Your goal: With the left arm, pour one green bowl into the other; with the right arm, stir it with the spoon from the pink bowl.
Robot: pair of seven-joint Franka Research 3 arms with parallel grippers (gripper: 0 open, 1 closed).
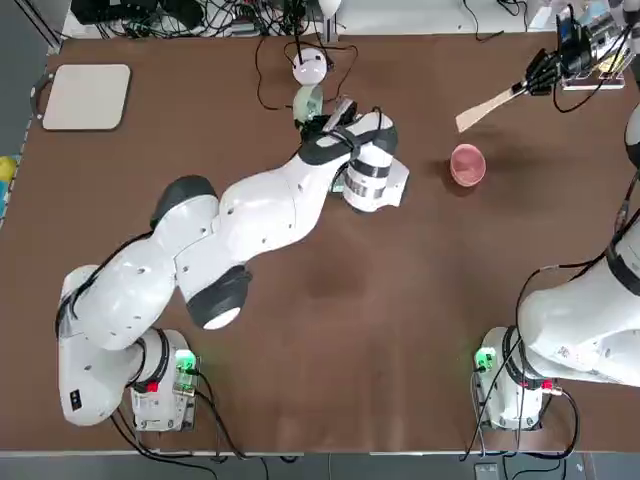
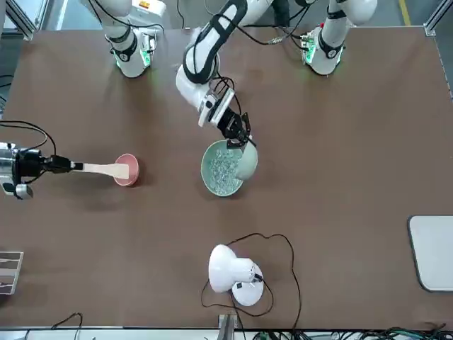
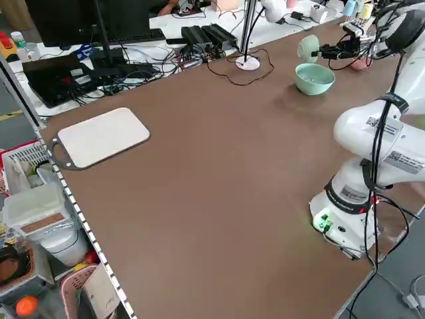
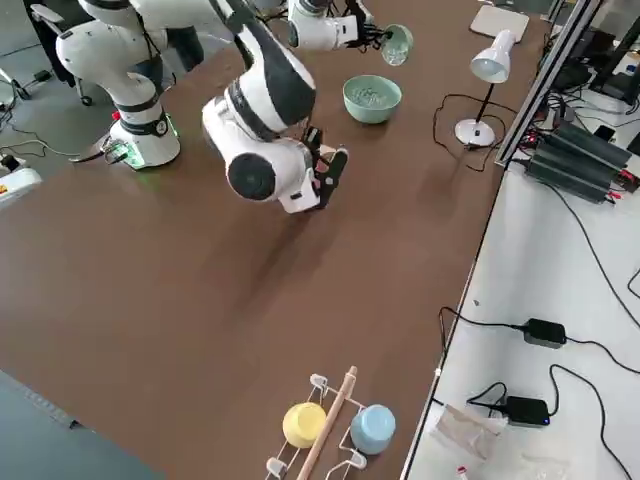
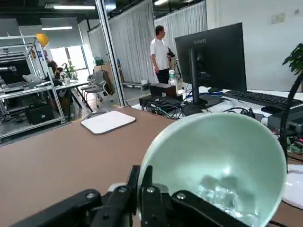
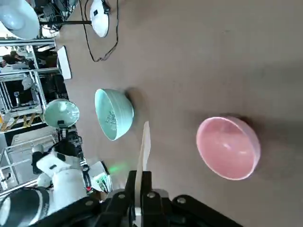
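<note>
My left gripper is shut on the rim of the small green bowl, which it holds tipped on its side over the edge of the large green bowl. Whitish bits lie in the large bowl, and some still sit in the small green bowl. Off to the robot's right, my right gripper is shut on the handle of the wooden spoon, lifted above the table. The paddle end of the spoon hangs near the pink bowl. In the top view the left arm hides the large bowl.
A white desk lamp with a looping black cord stands on the far side of the large bowl. A white board lies at the far left corner. A rack with a yellow and a blue cup sits at the right edge.
</note>
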